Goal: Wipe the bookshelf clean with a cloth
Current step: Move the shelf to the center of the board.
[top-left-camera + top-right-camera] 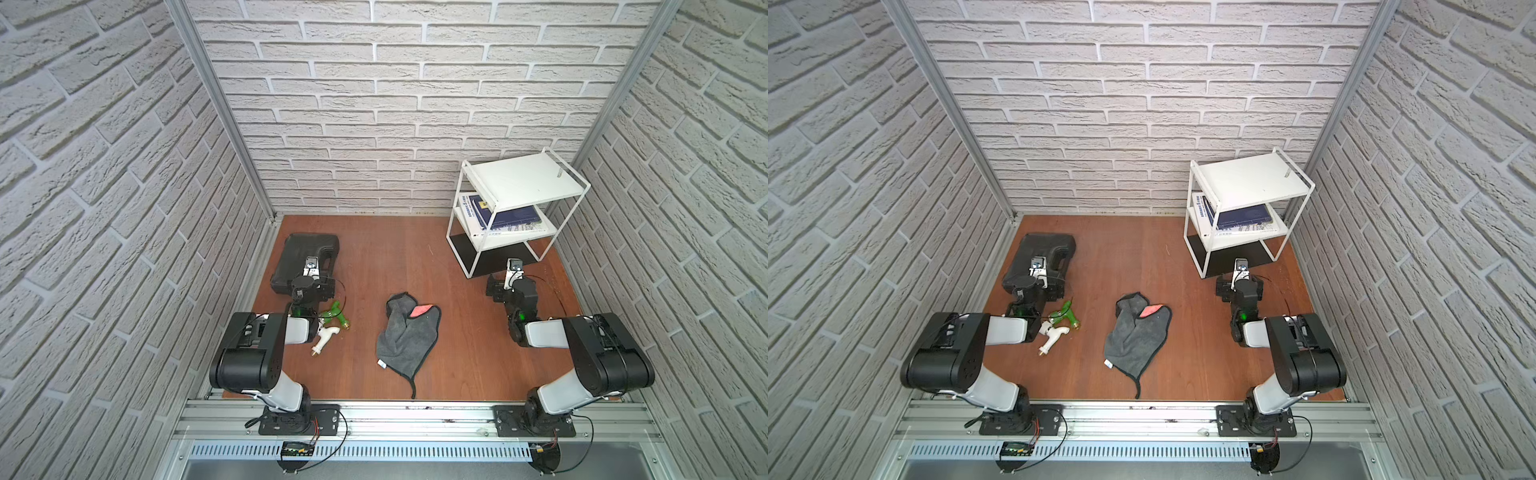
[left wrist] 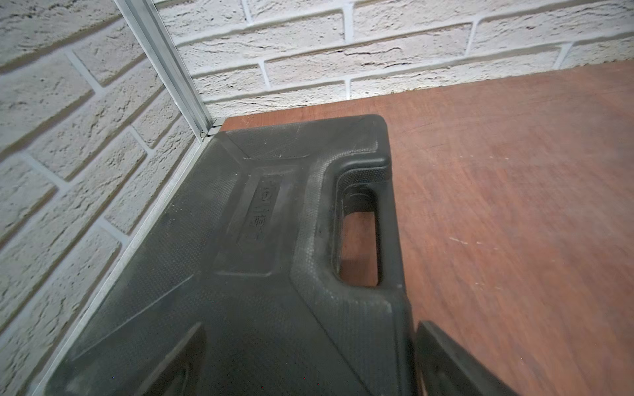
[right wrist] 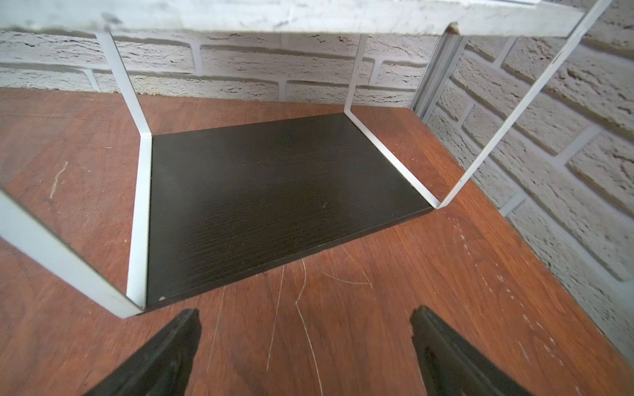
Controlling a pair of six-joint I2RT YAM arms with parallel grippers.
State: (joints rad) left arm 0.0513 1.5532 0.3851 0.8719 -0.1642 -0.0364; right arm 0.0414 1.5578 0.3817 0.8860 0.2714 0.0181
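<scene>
The cloth (image 1: 409,332) lies loose mid-table between the two arms, long axis running from the back wall toward the rail, pink patch at the far end. Both grippers stand spread and empty: the right gripper (image 3: 307,313) faces the shelf (image 1: 519,183) base, the left gripper (image 2: 308,337) hangs over the case (image 1: 305,259). The cloth sits inward of each and back toward the bases, about equally far. I'd pick the right arm: bare floor its side, while two taps (image 1: 330,324) lie on the left arm's path, and the shelf, books (image 1: 505,218) on its middle board, is just ahead of it
</scene>
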